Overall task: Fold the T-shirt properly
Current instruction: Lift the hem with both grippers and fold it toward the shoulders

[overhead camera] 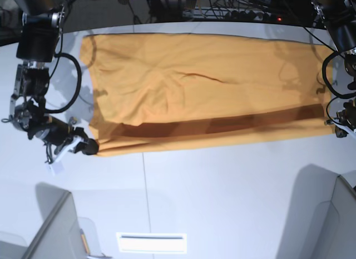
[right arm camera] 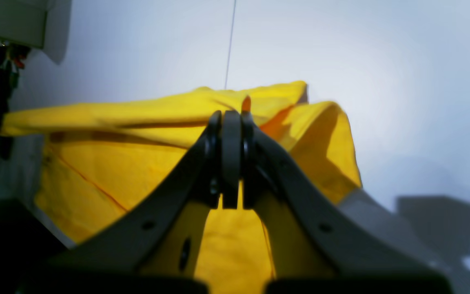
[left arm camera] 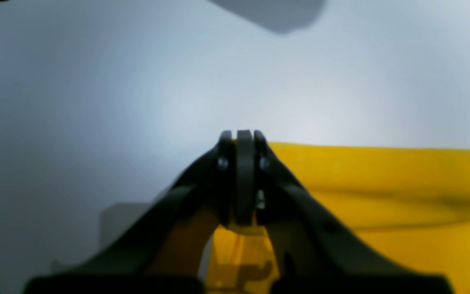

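**Both hands pinched on the near hem, shirt lifted along its front edge**

No print, logo or readable text on the T-shirt (overhead camera: 206,86); no legible writing anywhere in the three views.

T-shirt is orange-yellow, spread on the white table (overhead camera: 222,192), long axis running left-right across the base view. It covers most of the far half of the table. The near edge is raised off the surface, with a dark shadow band running under it along almost its full length.

Right hand (overhead camera: 89,148), at base-view left: fingers fully closed on the near-left corner of the cloth. Right wrist view confirms it, jaws pressed together at the tip (right arm camera: 231,118), yellow fabric bunched behind and hanging below them.

Left hand (overhead camera: 340,131), at base-view right, sits at the near-right corner. Left wrist view shows its jaws closed (left arm camera: 243,141) with yellow cloth (left arm camera: 382,192) caught below the tips and stretching off to the right.

Fabric between the two hands is roughly taut, a few creases mid-body.
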`<state>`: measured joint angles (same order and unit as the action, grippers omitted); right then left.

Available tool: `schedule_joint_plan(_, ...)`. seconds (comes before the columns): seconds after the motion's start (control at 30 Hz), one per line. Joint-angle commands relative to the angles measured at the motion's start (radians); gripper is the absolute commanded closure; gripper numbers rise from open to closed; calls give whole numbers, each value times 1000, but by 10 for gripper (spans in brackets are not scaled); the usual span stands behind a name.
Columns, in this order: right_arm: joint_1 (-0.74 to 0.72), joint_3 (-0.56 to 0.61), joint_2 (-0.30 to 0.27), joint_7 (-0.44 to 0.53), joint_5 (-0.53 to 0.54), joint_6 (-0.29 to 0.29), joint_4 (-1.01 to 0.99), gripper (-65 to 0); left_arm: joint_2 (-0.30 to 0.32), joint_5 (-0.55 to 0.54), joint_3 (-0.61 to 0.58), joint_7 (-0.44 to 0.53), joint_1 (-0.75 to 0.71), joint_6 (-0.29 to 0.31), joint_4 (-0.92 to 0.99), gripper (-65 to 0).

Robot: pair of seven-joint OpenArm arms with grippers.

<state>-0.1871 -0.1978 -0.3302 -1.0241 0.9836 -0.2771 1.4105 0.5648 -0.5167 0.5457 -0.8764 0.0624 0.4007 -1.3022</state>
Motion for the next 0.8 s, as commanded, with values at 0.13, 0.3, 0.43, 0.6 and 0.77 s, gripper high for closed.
schedule_joint_plan(0.13,45,-71,10,-29,18,-6,89,0,25,-3,9,20,-25,-1,-64,0)
schedule_joint_plan(0.3,113,-133,12,-75,18,-6,168,0,25,-3,9,20,-57,-1,-83,0)
schedule_joint_plan(0.43,186,-134,12,-103,18,-6,238,0,24,-3,9,20,-125,-1,-126,0)
schedule_joint_plan(0.6,275,-171,49,-101,18,-6,260,0,2,-3,53,20,-190,-1,-184,0)
schedule_joint_plan(0.77,324,-200,72,-108,18,-7,324,0,2,-3,81,20,-235,0,-184,0)
